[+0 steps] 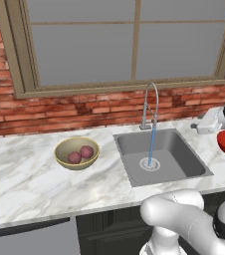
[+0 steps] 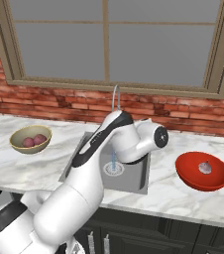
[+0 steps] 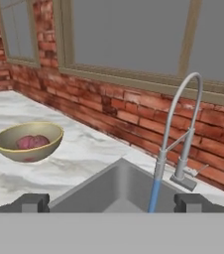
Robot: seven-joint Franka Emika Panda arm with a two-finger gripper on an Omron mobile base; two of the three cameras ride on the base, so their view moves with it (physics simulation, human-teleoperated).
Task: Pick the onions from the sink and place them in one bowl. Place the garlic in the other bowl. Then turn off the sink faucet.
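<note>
Water runs in a thin blue stream from the sink faucet (image 1: 150, 107) straight down onto the round drain (image 1: 150, 164) of the sink (image 1: 184, 162), so the tap is on. Taking the sink as the landmark: the yellowish-tan bowl (image 1: 60, 156) stands on the marble counter (image 1: 25, 184) to its left, well apart from the basin, and both onions (image 1: 80, 155) lie inside it, touching each other. The red bowl (image 2: 193, 178) sits on the counter to the right of the sink, also clear of its rim, with the pale garlic (image 2: 204, 167) resting inside it, a little toward the far side. The basin itself holds nothing but the drain and the falling water.

The gripper (image 3: 111, 202) hangs over the sink with its fingers spread wide and nothing between them; in the hand view the two dark fingertips (image 3: 33, 202) stand far apart at the bottom, and the faucet's stream falls between them, nearer the right-hand tip. The gooseneck rises ahead of the jaws, its small side lever (image 3: 201, 170) above and just beyond the right-hand tip, not touched. The tan bowl with the onions lies off to the left of the jaws, well away.

No brand, label or writing can be read on any of these things.
</note>
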